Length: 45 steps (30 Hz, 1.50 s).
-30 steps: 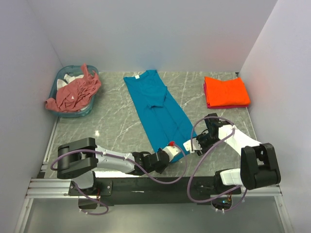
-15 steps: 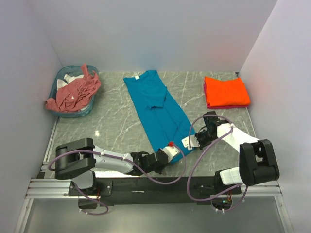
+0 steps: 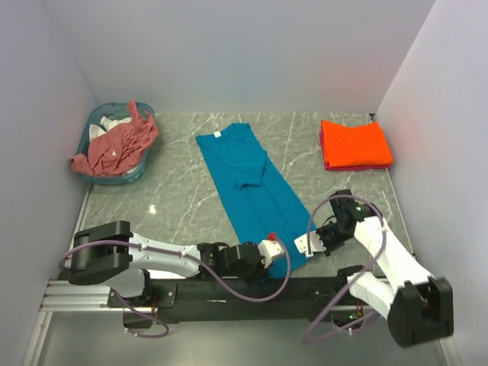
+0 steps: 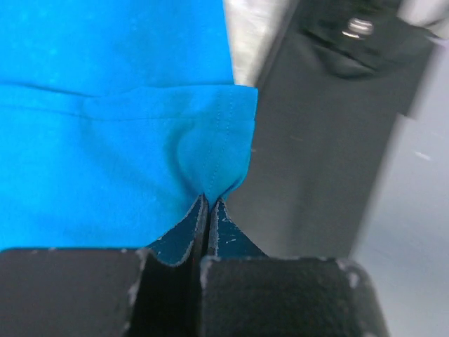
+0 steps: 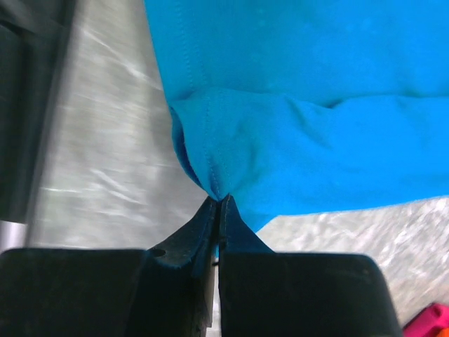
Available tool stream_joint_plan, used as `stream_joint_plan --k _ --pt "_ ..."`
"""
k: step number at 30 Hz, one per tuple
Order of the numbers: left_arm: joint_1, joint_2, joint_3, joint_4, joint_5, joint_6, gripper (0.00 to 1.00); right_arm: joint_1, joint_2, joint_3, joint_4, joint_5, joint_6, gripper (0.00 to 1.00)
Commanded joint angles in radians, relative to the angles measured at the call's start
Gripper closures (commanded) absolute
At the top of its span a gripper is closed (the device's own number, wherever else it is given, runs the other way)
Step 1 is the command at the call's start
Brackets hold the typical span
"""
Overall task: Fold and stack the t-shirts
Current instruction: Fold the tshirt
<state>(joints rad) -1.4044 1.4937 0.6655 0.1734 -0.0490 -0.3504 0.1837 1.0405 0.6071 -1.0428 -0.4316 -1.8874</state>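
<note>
Since both grippers are clamped on the near hem of the blue shirt, the fold will go well only if they move as a pair. The left gripper has its jaws pressed together on one hem corner, with the cloth puckering up out of the tips. The right gripper is pinched onto the other corner in the same way. Each bite looks shallow, so I would lift gently, both ends to the same height. I would keep the hem lightly taut between them, carry it away toward the collar, and let go only once it lies flat and square.

The cloth is a soft, matte knit with a double row of stitching along the hem, and it dimples wherever it is pinched. The shirt lies as a long narrow strip slanting across the table, its sleeves folded in and a small white tag at the far collar. It will likely sag in the middle if the corners drift together.

The table is smooth grey stone-patterned sheet with pale veins, slick enough for cloth to slide on. At the far right an orange shirt sits folded in a tidy rectangle. At the far left a pink shirt lies crumpled in a plastic basket, spilling over its rim.
</note>
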Motion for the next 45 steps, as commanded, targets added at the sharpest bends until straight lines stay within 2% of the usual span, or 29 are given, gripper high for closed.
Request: stream_joint_plan --k 1,6,10,13,17,21,29,35,40,45 --pt "-0.045 -0.049 -0.003 -0.003 0.095 -0.054 1.00 0.007 -0.143 -0.021 -0.155 -0.067 0.068 1.00" --pt "-0.064 -0.111 -0.036 -0.020 0.055 -0.085 1.00 0.005 -0.168 0.037 -0.221 -0.108 0.060 1.00" --pt "-0.018 -0.161 -0.059 -0.025 0.023 -0.073 1.00 0.005 -0.044 0.111 -0.171 -0.125 0.111 1.00" --pt "0.060 -0.200 -0.081 -0.017 0.011 -0.065 1.00 0.005 0.066 0.203 -0.126 -0.142 0.146 1.00" --pt "0.221 -0.236 -0.080 -0.005 0.018 -0.044 1.00 0.017 0.238 0.351 -0.074 -0.182 0.230 1.00" --pt "0.352 -0.237 -0.067 0.003 0.029 -0.039 1.00 0.042 0.433 0.563 -0.030 -0.196 0.335 1.00" --pt "0.556 -0.130 0.032 -0.022 -0.032 -0.030 1.00 0.135 0.814 0.952 0.064 -0.130 0.562 1.00" --pt "0.717 -0.040 0.103 -0.008 0.012 -0.018 1.00 0.161 1.010 1.176 0.104 -0.084 0.691 1.00" --pt "0.806 0.031 0.147 0.005 0.070 0.011 1.00 0.175 1.108 1.275 0.139 -0.032 0.764 1.00" --pt "0.837 0.089 0.184 0.006 0.103 0.024 1.00 0.177 1.132 1.297 0.193 -0.009 0.807 1.00"
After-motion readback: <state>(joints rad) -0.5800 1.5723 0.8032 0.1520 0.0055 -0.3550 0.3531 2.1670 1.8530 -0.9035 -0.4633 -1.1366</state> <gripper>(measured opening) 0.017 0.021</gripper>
